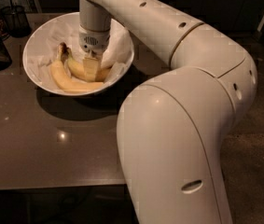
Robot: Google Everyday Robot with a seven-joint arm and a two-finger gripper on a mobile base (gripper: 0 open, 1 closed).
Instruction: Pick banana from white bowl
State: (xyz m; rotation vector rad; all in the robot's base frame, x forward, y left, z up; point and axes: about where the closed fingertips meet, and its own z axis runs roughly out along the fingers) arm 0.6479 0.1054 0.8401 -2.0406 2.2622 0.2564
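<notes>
Gripper [92,70] is hanging straight down from the wrist into the white bowl [31,65], its tip sitting low against the fruit. Whether it is open or closed on anything cannot be told, since the tip is blending with the yellow skin. Judging by this, the grasp step is under way: the gripper is already down among the fruit and the lift is not yet made. The banana [77,68], the deeper yellow one, is lying directly under the gripper and running out from it toward the left of the view, resting on crumpled white paper [45,38]. A paler banana [68,82] is curving just in front of the gripper, seemingly touching the first. The next move is calling for a firm hold on the deeper one alone, then a straight lift clear of the rim without dragging the neighbour or the paper.
</notes>
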